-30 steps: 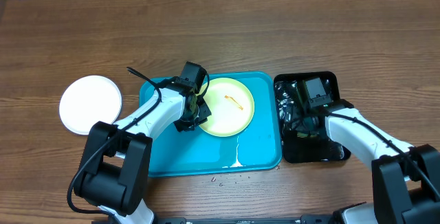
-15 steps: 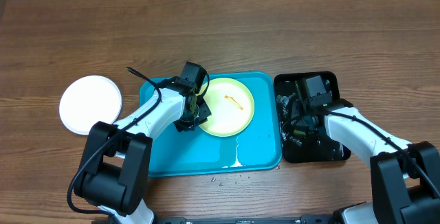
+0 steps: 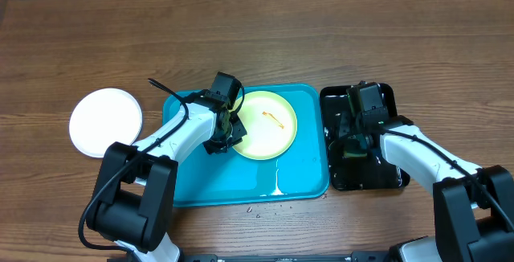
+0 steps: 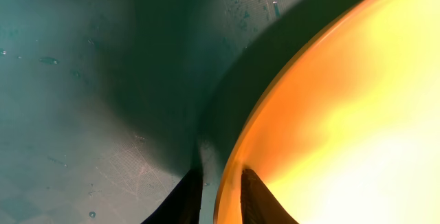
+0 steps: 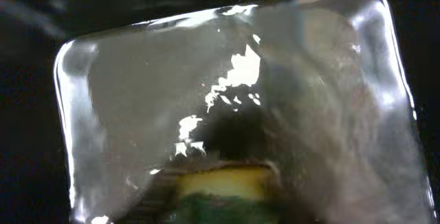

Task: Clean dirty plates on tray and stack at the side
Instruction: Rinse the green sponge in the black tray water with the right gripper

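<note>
Step in hand, by my judgement: preparing to wipe the yellow-green plate, which lies on the turquoise tray and carries an orange smear. The left end effector pinches the plate's left rim, one finger on either side in the wrist view. The right end effector is down in the wet black tray over a yellow-and-green sponge; whether it has hold cannot be told. A white plate sits on the surface, well to the left. Next requirement: secure the sponge and carry it to the smear.
</note>
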Tool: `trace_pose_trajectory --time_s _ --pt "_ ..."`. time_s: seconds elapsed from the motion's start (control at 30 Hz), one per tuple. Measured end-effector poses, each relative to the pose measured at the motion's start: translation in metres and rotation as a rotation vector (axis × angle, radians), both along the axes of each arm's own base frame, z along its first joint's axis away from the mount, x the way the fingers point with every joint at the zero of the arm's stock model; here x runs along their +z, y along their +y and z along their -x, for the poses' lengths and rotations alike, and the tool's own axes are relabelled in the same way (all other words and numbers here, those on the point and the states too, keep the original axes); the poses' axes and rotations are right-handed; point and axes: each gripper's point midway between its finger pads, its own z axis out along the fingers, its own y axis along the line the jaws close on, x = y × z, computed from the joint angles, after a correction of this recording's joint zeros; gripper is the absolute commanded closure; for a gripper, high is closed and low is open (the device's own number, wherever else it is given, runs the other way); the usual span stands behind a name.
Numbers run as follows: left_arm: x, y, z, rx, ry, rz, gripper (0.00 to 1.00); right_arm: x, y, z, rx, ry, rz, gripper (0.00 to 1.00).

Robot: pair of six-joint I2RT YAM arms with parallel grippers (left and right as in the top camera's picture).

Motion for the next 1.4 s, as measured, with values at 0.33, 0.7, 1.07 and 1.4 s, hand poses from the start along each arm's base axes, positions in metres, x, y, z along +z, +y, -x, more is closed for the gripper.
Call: trace_pose_trajectory --time_s 0.33,0.7,1.07,1.4 --pt "0.0 0.0 -0.0001 0.0 0.0 0.0 0.79 -0.0002 -0.0009 0.0005 0.001 0.002 0.005 0.96" --pt "0.0 0.0 0.0 0.0 0.0 0.0 0.79 0.0 -0.0007 0.0 -0.003 0.0 0.003 0.49" --pt "0.0 0.0 -0.0001 0.0 0.0 0.0 0.79 0.0002 -0.002 -0.0002 -0.003 -0.002 0.01 0.94" --pt "0.0 0.0 -0.0001 0.0 0.0 0.0 0.79 -0.0022 -0.0071 0.0063 -0.014 0.033 0.023 0.04"
